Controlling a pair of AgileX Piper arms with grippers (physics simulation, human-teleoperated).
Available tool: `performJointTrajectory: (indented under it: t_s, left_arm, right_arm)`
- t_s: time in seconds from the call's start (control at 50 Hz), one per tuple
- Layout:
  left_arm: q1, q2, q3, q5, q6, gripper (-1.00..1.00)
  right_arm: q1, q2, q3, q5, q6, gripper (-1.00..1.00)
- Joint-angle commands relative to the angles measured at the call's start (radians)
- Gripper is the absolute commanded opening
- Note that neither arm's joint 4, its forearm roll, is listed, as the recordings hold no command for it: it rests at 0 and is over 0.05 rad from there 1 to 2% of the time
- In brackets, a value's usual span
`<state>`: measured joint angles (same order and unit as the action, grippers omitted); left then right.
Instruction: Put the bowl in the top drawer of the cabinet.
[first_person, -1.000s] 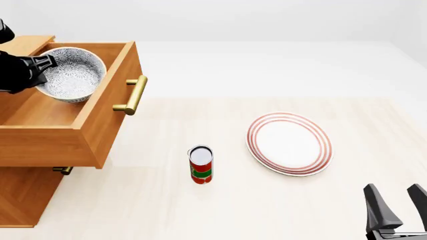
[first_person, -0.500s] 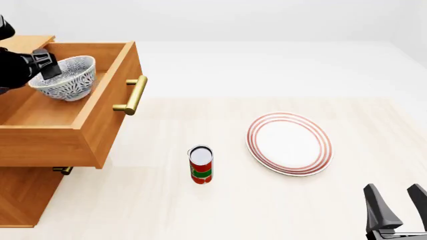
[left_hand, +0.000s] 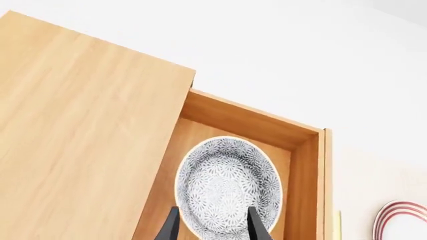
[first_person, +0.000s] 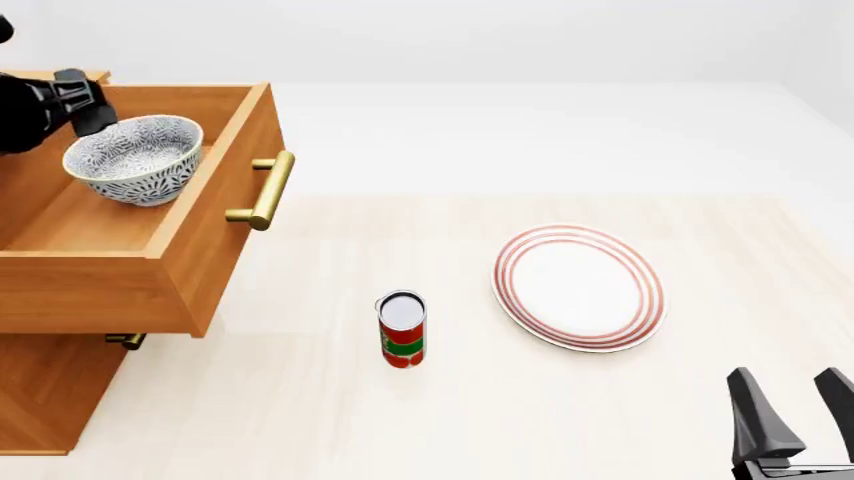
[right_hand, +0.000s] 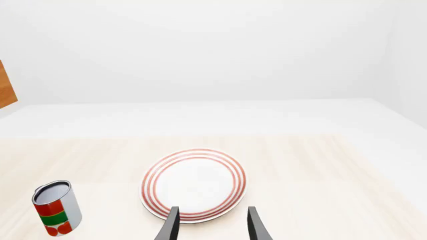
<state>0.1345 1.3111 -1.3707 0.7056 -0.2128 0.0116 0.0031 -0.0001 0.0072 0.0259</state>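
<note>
The bowl (first_person: 134, 158), white with a fine blue-grey pattern, stands upright inside the pulled-out top drawer (first_person: 214, 230) of the wooden cabinet (first_person: 40, 400). My left gripper (first_person: 88, 110) hovers just above and behind the bowl's far-left rim, apart from it. The left wrist view looks down on the bowl (left_hand: 227, 180), where the left gripper (left_hand: 212, 210) has its fingers spread and holds nothing. The drawer wall (left_hand: 308, 185) and cabinet top (left_hand: 80, 125) frame the bowl there. My right gripper (first_person: 787, 380) stands open near the table's front right corner.
A red and green can (first_person: 402, 329) stands upright mid-table, and a flat plate with red rings (first_person: 579, 287) lies to its right. The right wrist view shows the can (right_hand: 57, 207) and the plate (right_hand: 193, 184). The brass bar handle (first_person: 267, 190) sticks out toward the table.
The bowl was tilted in my left gripper over the drawer; it now sits upright in the drawer, let go. The left gripper has lifted slightly. The right arm has not moved.
</note>
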Motion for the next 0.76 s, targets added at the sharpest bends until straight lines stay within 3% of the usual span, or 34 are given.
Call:
performJointTrajectory:
  t_s: [0.02, 0.38, 0.76]
  left_arm:
    - [-0.023, -0.043, -0.039, 0.028, -0.001, 1.0]
    - [-0.125, -0.193, -0.076, 0.06, -0.045, 1.0]
    - [-0.246, -0.401, 0.02, 0.039, -0.153, 1.0]
  right_arm:
    - [0.0, 0.0, 0.0, 0.0, 0.0, 1.0]
    - [0.0, 0.0, 0.0, 0.0, 0.0, 1.0]
    - [0.0, 0.0, 0.0, 0.0, 0.0, 1.0]
